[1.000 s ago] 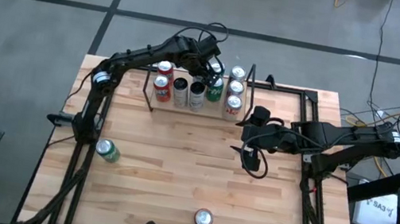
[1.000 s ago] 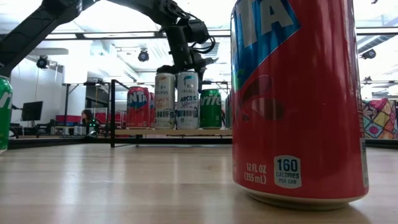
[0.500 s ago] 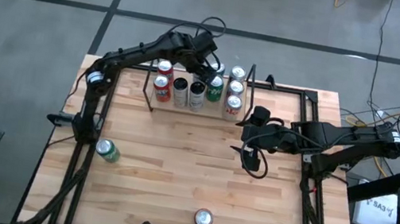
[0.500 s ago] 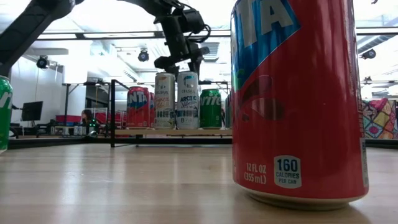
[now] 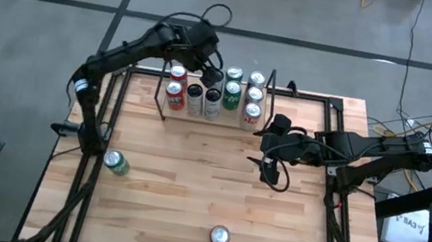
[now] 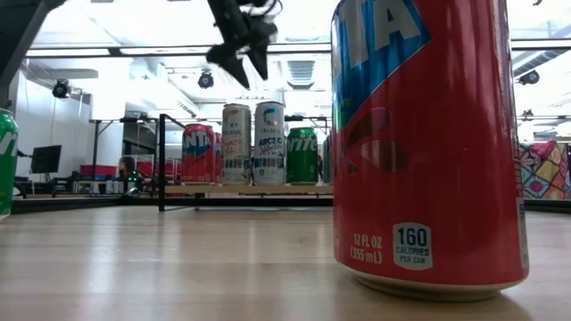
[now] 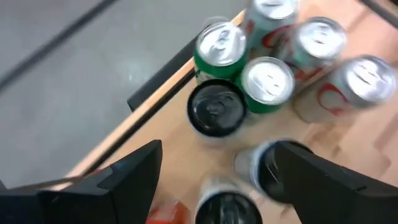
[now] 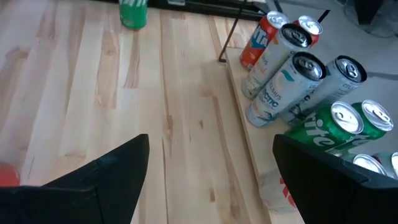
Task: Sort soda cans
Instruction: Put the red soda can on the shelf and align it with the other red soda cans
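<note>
- Since a second ago we see the left gripper (image 5: 212, 77) lifted up and away from the grouped cans; in the low view it now hangs high above them (image 6: 241, 64), fingers spread and holding nothing
- The right gripper (image 5: 267, 151) has not moved; it waits over the counter (image 5: 188, 186) just right of the group, fingers spread, empty
- We count ten soda cans (image 5: 213, 96) standing upright inside the dark rack frame (image 5: 162, 99) at the counter's far edge: two red, three slim white ones with black tops, two green, and three silver-white ones with red marks at the right end
- All have silver or dark round tops; the slim white ones carry blue lettering (image 6: 268, 143)
- One green can (image 5: 114, 161) stands alone near the counter's left edge, well apart from the rack
- One red can (image 5: 219, 236) stands alone near the front edge; it fills the low view (image 6: 424, 143), red with a blue band and white letters
</note>
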